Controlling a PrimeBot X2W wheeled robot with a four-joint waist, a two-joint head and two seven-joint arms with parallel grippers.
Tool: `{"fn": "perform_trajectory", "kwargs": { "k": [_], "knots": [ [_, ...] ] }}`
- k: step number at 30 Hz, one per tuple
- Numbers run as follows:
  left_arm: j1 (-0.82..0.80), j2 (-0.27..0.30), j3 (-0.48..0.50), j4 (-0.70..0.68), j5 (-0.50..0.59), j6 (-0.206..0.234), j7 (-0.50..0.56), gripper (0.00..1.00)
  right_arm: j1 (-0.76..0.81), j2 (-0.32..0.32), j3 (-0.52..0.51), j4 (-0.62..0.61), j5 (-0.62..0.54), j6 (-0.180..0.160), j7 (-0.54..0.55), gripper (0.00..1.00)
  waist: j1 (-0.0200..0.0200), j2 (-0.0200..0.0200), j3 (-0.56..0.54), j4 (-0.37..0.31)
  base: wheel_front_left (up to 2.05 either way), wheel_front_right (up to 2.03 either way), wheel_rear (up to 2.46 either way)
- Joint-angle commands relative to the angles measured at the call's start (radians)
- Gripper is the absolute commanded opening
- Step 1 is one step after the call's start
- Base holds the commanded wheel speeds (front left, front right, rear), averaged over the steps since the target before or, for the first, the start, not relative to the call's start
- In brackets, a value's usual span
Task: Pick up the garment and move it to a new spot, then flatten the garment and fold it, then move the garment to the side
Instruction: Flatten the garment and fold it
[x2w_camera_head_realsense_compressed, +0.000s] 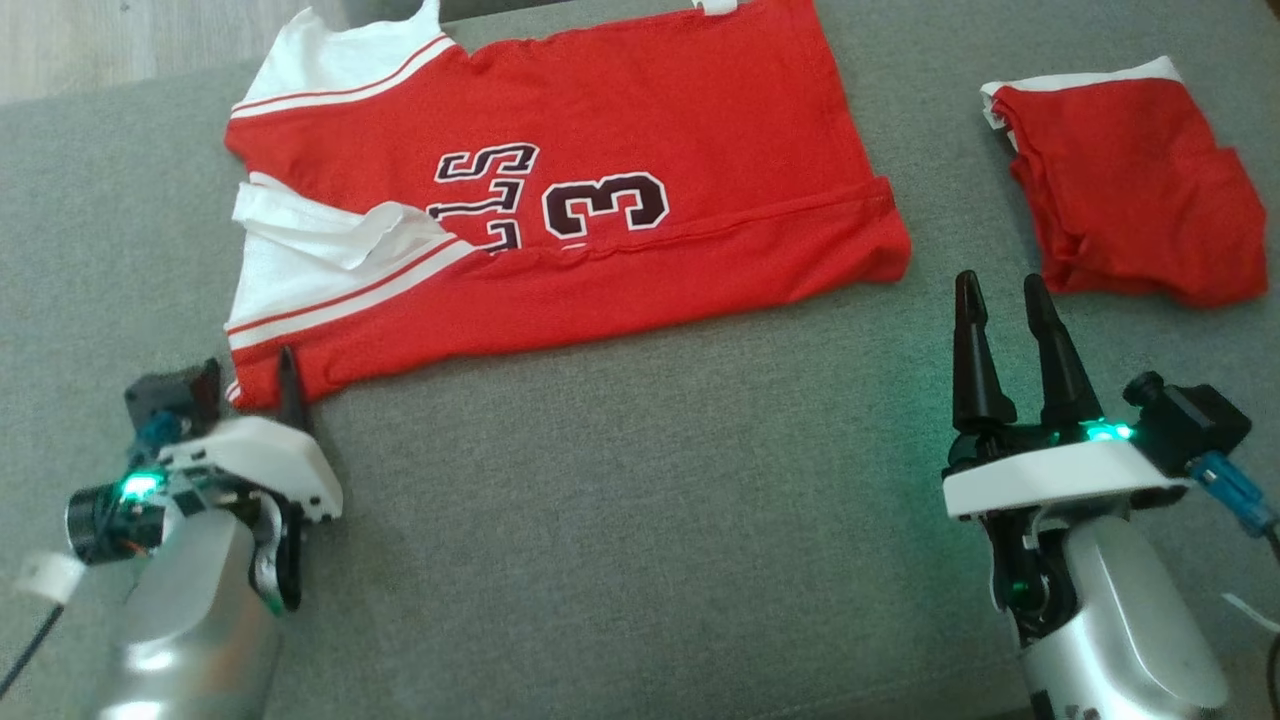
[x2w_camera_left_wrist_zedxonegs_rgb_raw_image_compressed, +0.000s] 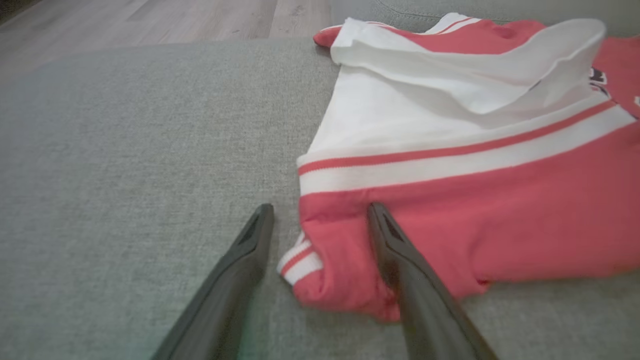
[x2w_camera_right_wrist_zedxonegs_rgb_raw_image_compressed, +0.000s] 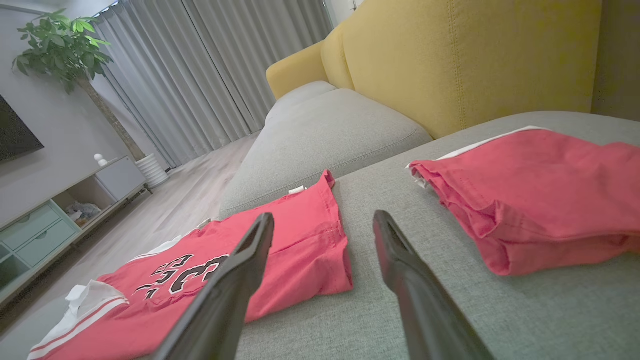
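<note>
Red-and-white fabric jersey with dark numerals (x2w_camera_head_realsense_compressed: 600, 200) spread flat on grey fabric sofa seat (x2w_camera_head_realsense_compressed: 640, 500), toward its far edge. Left gripper (x2w_camera_left_wrist_zedxonegs_rgb_raw_image_compressed: 320, 210): jaws apart, straddling the jersey's near-left corner. Right gripper (x2w_camera_head_realsense_compressed: 1002, 285): jaws apart, empty, near folded red cloth garment (x2w_camera_head_realsense_compressed: 1130, 200) at the right edge.

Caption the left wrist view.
Open left end effector at a corner of the red-and-white jersey, one finger over it, one over grey cushion.
</note>
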Motion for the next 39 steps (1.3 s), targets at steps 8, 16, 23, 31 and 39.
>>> {"fn": "perform_trajectory", "kwargs": {
  "k": [8, 16, 23, 31, 39],
  "knots": [
    [-0.037, 0.017, 0.002, 0.079, -0.021, -0.018, 0.079, 0.0, -0.03, 0.003, 0.028, -0.04, 0.016, -0.001, -0.011, 1.0, -0.0001, -0.0001, 0.0, 0.007, 0.0, 0.0, 0.0],
    [-0.066, 0.002, -0.021, 0.024, 0.002, -0.035, -0.042, 0.0, -0.043, 0.003, 0.0, 0.017, -0.032, -0.001, -0.011, 1.0, -0.0001, -0.0001, -0.023, 0.044, 0.0, 0.0, 0.0],
    [-0.09, -0.004, -0.05, -0.107, 0.041, -0.047, -0.141, 0.0, -0.123, 0.003, -0.032, 0.145, -0.079, -0.001, 0.06, 1.0, -0.0001, -0.0001, -0.027, 0.084, 0.0, 0.0, 0.0],
    [-0.079, -0.01, -0.087, -0.264, 0.08, -0.045, -0.163, 0.0, -0.283, 0.003, -0.127, 0.413, -0.134, -0.001, 0.148, 1.0, -0.0001, -0.0001, -0.007, 0.133, 0.0, 0.0, 0.0],
    [-0.071, -0.011, -0.12, -0.333, 0.094, -0.045, -0.15, 0.0, -0.415, 0.003, -0.173, 0.667, -0.189, -0.001, 0.112, 1.0, -0.0001, -0.0001, 0.016, 0.168, 0.0, 0.0, 0.0]
  ]
}}
